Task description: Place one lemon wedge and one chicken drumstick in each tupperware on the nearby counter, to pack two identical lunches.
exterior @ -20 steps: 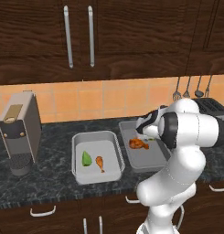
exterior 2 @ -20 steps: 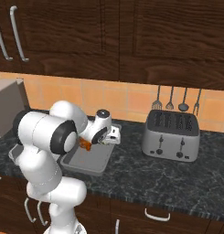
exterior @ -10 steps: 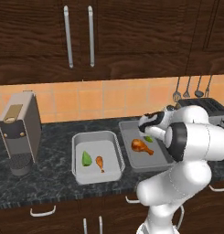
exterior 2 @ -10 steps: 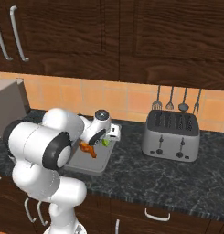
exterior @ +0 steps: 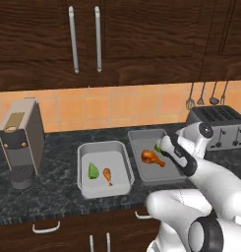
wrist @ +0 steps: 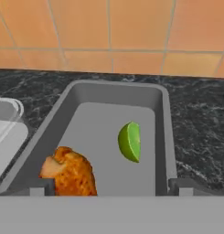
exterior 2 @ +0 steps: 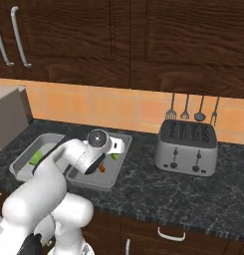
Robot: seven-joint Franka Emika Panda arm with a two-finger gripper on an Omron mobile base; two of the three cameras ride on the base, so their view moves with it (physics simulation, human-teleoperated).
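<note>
Tupperware on the right sits under your gripper, jaws spread and empty, holding a wedge and drumstick. Wedges look light, slippery; you'd pinch across the rind. Left tray matches.

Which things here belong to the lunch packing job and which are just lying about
Job: left tupperware with lemon wedge and drumstick; right tupperware with lemon wedge and drumstick; counter.
Lying about: toaster, coffee machine, hanging utensils.
</note>
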